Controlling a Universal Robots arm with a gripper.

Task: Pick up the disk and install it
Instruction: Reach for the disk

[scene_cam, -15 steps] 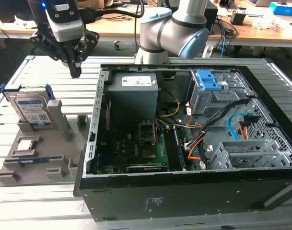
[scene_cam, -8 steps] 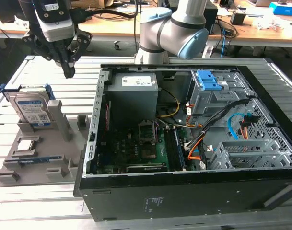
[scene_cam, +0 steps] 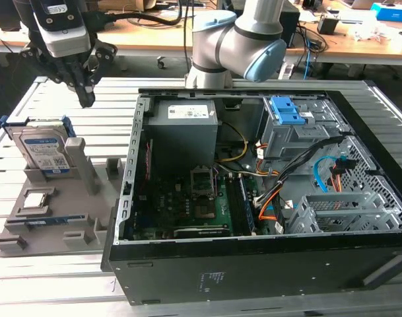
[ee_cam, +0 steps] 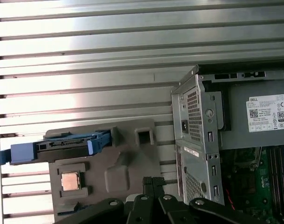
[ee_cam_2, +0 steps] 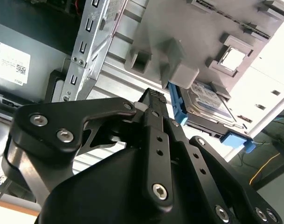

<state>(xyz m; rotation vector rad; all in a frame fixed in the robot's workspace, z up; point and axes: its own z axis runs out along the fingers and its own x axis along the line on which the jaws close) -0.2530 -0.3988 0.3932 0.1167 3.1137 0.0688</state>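
On the slatted bench (scene_cam: pixel 55 290) the open computer case (scene_cam: pixel 253 198) lies beside a grey holder (scene_cam: pixel 78 214) near the edge at the exterior view's left, where the disk (scene_cam: pixel 45 153) stands on edge, the gripper (scene_cam: pixel 87 100) hanging above, jaws together and empty.

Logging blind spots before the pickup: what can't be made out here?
- Lower edge of the disk: exterior view, sunk in the grey holder.
- The disk's label: first wrist view, seen edge-on.
- Inside of the drive bay: exterior view, covered by its own walls and the blue latch.
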